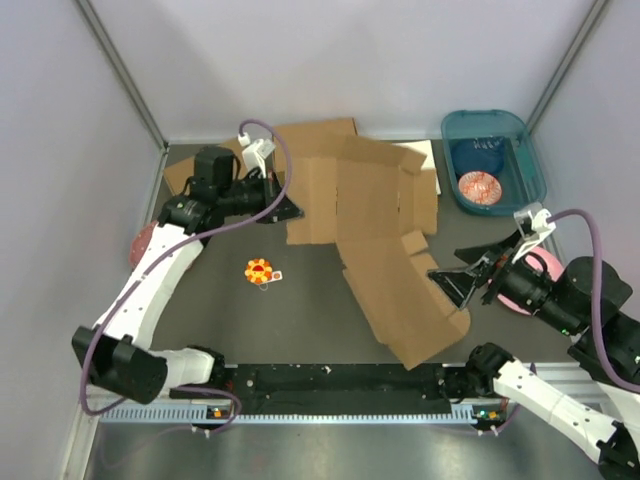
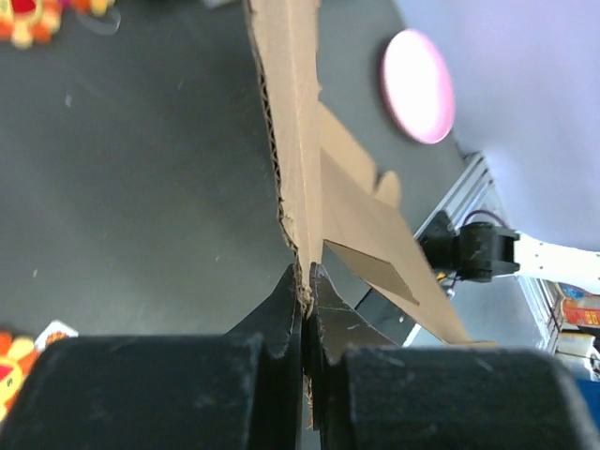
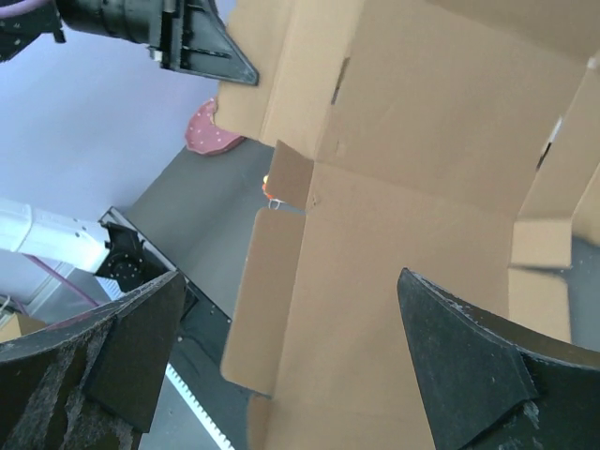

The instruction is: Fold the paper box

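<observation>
Dark grey table (image 1: 310, 310), pale walls (image 1: 60, 120) on 3 sides. Paper box (image 1: 370, 230) is held up above mid-table as a large die-cut brown sheet, partly bent: far panel tilted up, near panel sloping toward the arm bases, flaps loose on the right. No print legible on the cardboard. Left fingers (image 1: 285, 208) pinch the sheet's left edge, corrugation clamped between them in the wrist view. Right fingers (image 1: 450, 281) are spread wide just beside the right flap, holding nothing; contact cannot be told. Teal bin (image 1: 520, 140) far right holds 1 red-patterned bowl (image 1: 478, 186). Orange toy (image 1: 259, 270) sits left of the sheet, white tag (image 1: 277, 274) touching it, writing too small to read.
</observation>
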Available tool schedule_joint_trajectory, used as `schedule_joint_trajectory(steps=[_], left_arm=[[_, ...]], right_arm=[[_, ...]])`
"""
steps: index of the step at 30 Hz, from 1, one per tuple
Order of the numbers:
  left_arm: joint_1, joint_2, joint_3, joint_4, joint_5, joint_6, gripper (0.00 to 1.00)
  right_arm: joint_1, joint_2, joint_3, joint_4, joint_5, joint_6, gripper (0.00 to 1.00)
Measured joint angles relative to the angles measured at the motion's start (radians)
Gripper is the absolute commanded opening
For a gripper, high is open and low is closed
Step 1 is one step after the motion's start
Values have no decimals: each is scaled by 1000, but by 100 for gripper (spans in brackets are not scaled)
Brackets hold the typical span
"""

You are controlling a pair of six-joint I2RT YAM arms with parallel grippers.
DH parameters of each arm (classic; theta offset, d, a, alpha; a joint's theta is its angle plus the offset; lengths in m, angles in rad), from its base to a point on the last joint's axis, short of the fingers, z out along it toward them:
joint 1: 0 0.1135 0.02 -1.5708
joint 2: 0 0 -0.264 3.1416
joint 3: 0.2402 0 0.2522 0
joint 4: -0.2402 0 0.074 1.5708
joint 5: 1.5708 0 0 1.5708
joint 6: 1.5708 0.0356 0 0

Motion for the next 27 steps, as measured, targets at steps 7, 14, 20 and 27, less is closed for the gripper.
schedule_joint_trajectory(steps=[7,14,20,27], left_arm=[[4,122,-3,-148,-148,91,0],[4,169,-138,-49,-358,150,0],[4,201,-234,79,-486,228,0],[-24,272,-233,203,-593,359,0]], right_arm=[[0,-15,-107,11,16,12,97],[0,-6,-239,49,46,45,96],[0,-20,-452,151,32,124,84],[4,-31,-708,258,-48,224,65]])
